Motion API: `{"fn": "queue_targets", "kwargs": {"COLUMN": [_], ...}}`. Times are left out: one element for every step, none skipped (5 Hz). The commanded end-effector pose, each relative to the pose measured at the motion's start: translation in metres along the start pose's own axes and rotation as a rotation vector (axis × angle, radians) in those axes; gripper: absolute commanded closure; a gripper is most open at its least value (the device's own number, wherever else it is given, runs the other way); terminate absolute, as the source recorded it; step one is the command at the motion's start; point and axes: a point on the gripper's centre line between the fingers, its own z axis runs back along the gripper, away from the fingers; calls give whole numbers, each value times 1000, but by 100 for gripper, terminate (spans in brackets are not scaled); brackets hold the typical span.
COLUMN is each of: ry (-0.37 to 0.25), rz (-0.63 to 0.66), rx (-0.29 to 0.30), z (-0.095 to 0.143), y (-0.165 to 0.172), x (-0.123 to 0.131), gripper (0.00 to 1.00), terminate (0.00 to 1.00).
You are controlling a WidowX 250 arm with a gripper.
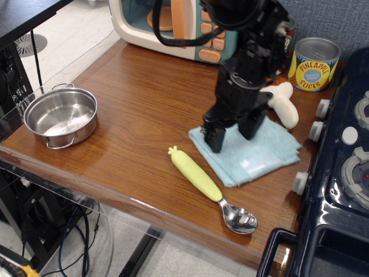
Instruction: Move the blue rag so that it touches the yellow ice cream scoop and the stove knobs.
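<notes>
Gripper: the gripper [233, 131] stands over the left part of the blue rag [253, 157], fingers apart, both tips seemingly pressed on the cloth; I cannot tell how firmly.
Blue rag: flat on the wood toward the right edge of the tabletop, white tag up, its right corners near the stove knobs [300, 182] but with a sliver of wood showing between, as far as I can tell.
Yellow ice cream scoop: the yellow ice cream scoop [210, 188] lies diagonally near the front edge, just beside the rag's front-left border; touching or a hair apart, I cannot tell.
Neighbours: a toy mushroom [283, 104] sits just behind the rag, a pineapple can [313, 64] near the back right corner, a steel pot [60, 117] at the left edge.
Risk, slip: if the tips press too lightly, the cloth could stay put or bunch under them.
Risk, overshoot: pushing straight to the right edge may pull the rag off the scoop, meeting one target and losing the other.
Risk, collision: the far finger could nudge the mushroom, or the wrist could strike the stove [341, 173].
Risk, scoop: a dragged rag edge could roll the scoop toward the front edge.
</notes>
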Motion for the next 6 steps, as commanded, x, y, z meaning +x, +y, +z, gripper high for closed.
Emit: {"fn": "queue_targets", "kwargs": {"ry": [-2, -3, -22, -40, -60, -87], "rz": [-131, -104, -78, -72, -65, -45], "rx": [-28, -24, -37, -69, -108, -169], "z": [13, 14, 18, 32, 51, 74], "y": [6, 5, 4, 4, 7, 14], "x": [-32, -23, -13, -11, -10, -7], "gripper": [0, 0, 0, 0, 0, 0], "terminate": [0, 0, 0, 0, 0, 0]}}
